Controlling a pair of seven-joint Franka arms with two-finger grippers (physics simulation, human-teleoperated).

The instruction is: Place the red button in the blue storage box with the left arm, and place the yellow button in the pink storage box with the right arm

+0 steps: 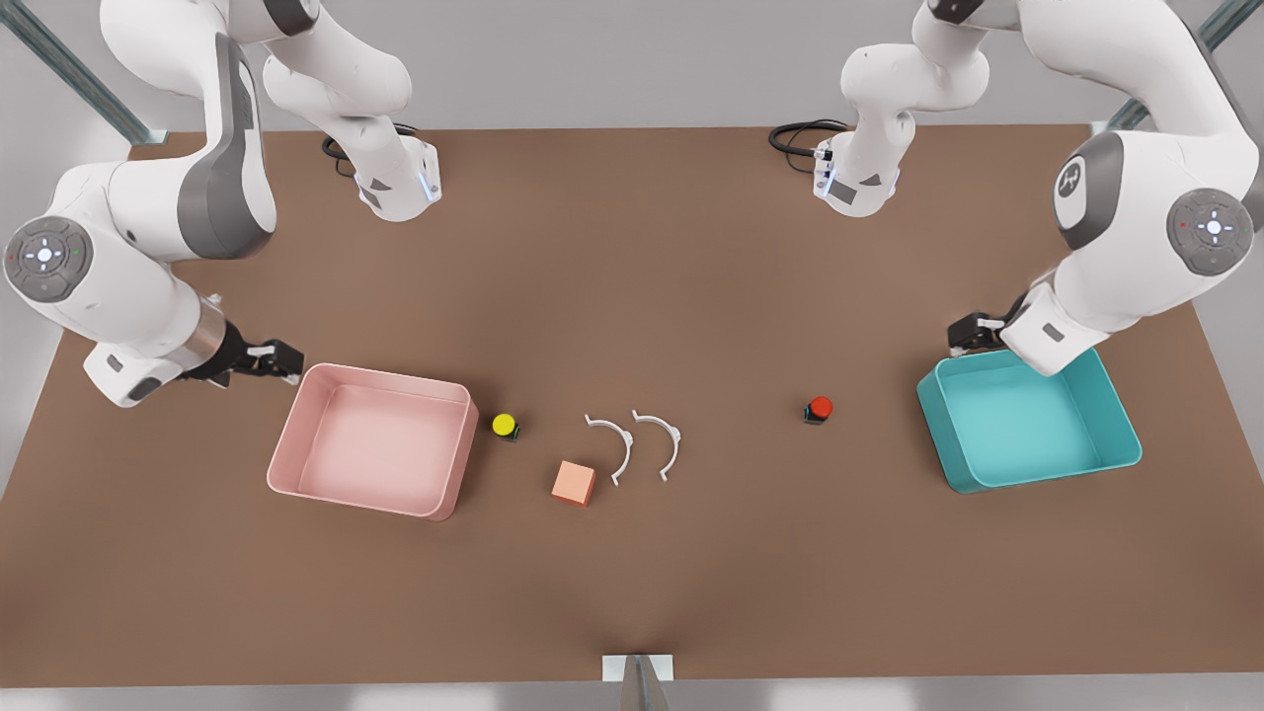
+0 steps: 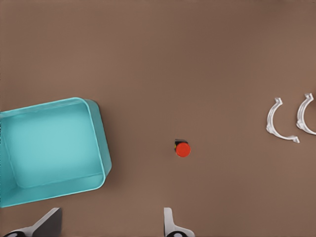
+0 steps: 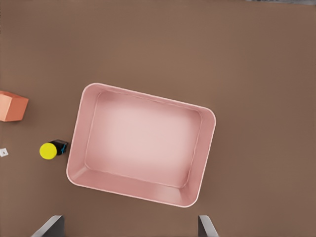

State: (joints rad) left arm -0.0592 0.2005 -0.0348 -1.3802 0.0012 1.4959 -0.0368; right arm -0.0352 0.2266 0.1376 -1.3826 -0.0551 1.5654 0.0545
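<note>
The red button point(image 1: 818, 407) point(image 2: 182, 148) stands on the brown table, a short way off the teal-blue storage box point(image 1: 1027, 420) point(image 2: 49, 148). My left gripper point(image 1: 973, 334) point(image 2: 108, 223) hangs open above the far corner of that box, on the front view's right. The yellow button point(image 1: 505, 425) point(image 3: 48, 150) sits just beside the pink storage box point(image 1: 375, 439) point(image 3: 143, 143). On the front view's left, my right gripper point(image 1: 272, 360) point(image 3: 128, 226) is open, above the table by the pink box's far corner. Both boxes are empty and both grippers hold nothing.
An orange cube point(image 1: 574, 483) point(image 3: 12, 106) lies near the yellow button. Two white curved clips point(image 1: 637, 444) point(image 2: 279, 128) rest between the buttons. The arms' bases point(image 1: 395, 188) stand at the table's far edge.
</note>
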